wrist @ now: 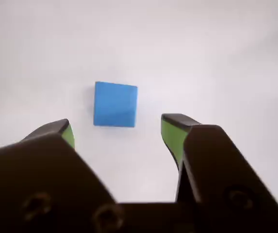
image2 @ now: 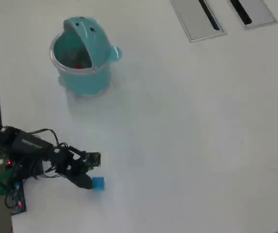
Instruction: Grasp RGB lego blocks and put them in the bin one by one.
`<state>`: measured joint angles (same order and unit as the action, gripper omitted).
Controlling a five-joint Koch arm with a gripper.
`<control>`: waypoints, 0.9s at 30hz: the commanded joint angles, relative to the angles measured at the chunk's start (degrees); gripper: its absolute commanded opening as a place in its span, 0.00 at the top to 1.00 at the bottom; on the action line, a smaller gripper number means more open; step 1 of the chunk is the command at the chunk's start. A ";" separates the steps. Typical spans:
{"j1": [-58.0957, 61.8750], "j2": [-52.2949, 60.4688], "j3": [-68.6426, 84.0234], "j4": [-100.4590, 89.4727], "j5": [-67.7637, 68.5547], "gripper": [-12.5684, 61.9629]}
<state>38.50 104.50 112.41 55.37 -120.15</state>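
A blue cube (wrist: 115,104) lies on the white table, just ahead of my gripper (wrist: 116,130) in the wrist view. The jaws stand part open with green pads (wrist: 171,137) on either side, and the cube is beyond the tips, not between them. In the overhead view the blue cube (image2: 98,183) sits at the lower left, right beside the gripper (image2: 88,182). The teal whale-shaped bin (image2: 83,77) stands at the upper left, lid tipped back, with something red (image2: 78,65) inside it. The yellow-green cube is not in view.
Two grey slotted plates (image2: 197,19) lie in the table at the top right in the overhead view. The arm's base with cables (image2: 12,165) sits at the left edge. White table surface (image2: 192,136) stretches to the right.
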 commanded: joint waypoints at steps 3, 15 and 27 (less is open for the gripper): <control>-0.26 -0.70 -2.55 0.70 -0.35 0.37; -0.88 -7.03 -4.92 4.22 -0.26 0.37; -0.35 -18.11 -13.62 3.87 -0.26 0.37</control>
<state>37.88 86.48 103.89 59.33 -120.15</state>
